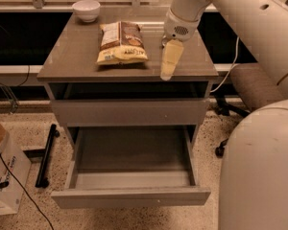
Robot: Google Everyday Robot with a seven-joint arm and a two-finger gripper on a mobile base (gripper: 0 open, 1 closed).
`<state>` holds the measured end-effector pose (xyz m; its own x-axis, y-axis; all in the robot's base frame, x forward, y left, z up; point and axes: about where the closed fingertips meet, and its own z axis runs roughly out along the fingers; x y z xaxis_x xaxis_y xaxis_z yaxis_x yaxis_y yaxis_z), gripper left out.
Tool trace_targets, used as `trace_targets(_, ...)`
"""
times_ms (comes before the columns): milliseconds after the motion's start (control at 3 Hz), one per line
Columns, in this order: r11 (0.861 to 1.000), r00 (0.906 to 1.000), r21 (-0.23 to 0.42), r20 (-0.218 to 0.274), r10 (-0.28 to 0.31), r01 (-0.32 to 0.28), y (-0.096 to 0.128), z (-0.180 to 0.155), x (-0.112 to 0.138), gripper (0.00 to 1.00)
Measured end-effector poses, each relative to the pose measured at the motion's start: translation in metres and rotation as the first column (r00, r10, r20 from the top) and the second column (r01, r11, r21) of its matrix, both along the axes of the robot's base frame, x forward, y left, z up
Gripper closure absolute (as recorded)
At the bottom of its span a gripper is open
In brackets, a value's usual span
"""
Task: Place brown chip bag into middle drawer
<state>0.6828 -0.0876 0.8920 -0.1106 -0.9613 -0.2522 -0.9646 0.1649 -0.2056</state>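
The brown chip bag [121, 43] lies flat on the grey cabinet top [72, 56], left of centre, with its cream-yellow band toward the front. My gripper [168, 66] hangs pointing down over the right part of the top, a short way right of the bag and not touching it. It holds nothing. The middle drawer [134, 150] is pulled out below, and its flat grey floor is bare. A closed matching drawer front [129, 111] sits above it.
A white bowl [86, 8] stands at the back left of the top. An office chair [254, 87] is to the right of the cabinet. My own white body [259, 166] fills the lower right. A cardboard box [5, 176] and cables lie on the floor at left.
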Motion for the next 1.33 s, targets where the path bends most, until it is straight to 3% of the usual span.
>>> trace_targets(667,1.0,0.9998,0.008,-0.013,-0.016,0.016,0.003,-0.008,0.001,0.0)
trace_targets(1000,0.998,0.9995,0.048,0.003,-0.033,0.033,0.023,-0.018,0.013,0.0)
trace_targets(1333,0.991,0.9975,0.116,0.026,-0.065,0.061,0.043,-0.031,0.047,0.0)
